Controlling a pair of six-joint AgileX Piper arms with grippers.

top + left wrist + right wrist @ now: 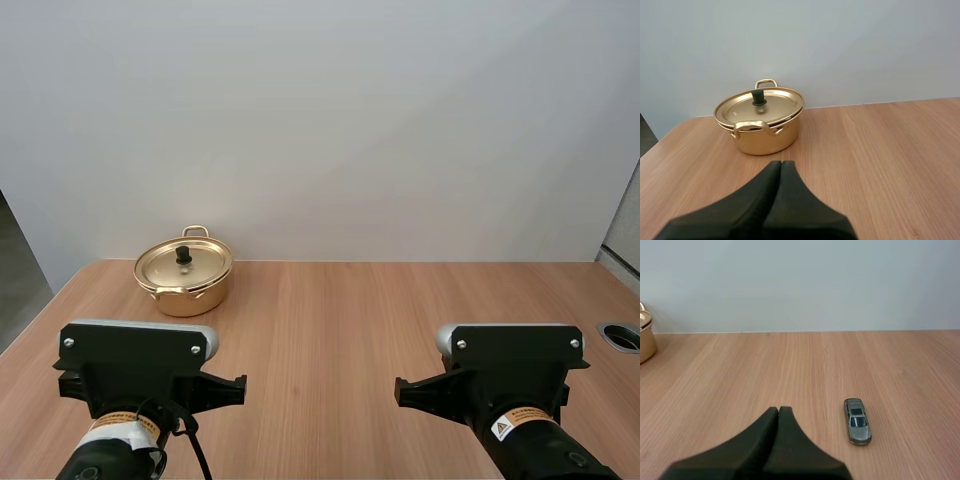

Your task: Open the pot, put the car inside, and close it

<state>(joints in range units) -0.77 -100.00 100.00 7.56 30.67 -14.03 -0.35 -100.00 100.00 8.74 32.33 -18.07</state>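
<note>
Pot (765,132), lid (742,107) on, stands ahead of the closed, empty left end effector (780,164). Car (857,421) lies beside the closed, empty right end effector (778,410); every step remains.

Pot (765,142): one, stood beyond the left fingers (762,200).
Lid (777,102): one, sat on that pot.
Car (857,421): one, lay beside the right fingers (765,440).

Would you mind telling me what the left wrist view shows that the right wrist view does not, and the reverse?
Left wrist view, not the right: the top of the lid with its black knob, and the shut left gripper. Right wrist view, not the left: the grey car on the table, near the shut right gripper. Both: the table and the gold pot, just its edge in the right wrist view.
</note>
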